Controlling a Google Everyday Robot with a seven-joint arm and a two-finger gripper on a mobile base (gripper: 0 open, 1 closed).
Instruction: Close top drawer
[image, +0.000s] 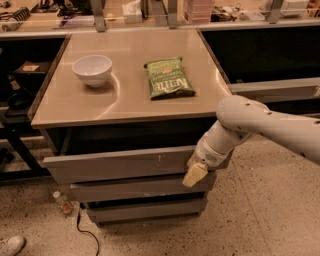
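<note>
Where the top drawer (120, 165) gapes dark, gripper (195, 174) at its front's right end.

With the gripper (195, 174) set low before the right front of the table (130, 107), a green chip bag (169, 77) is seen above it on the tabletop and a white bowl (92, 70) farther up-left. A small bottle (62, 202) and a cable (82, 227) are seen on the floor, down-left of it.

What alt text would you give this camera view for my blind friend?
A white robot arm's hand is at the right end of the top drawer, a wide grey drawer pulled out beneath a tan table. A white bowl and a green chip bag sit on the table.
</note>
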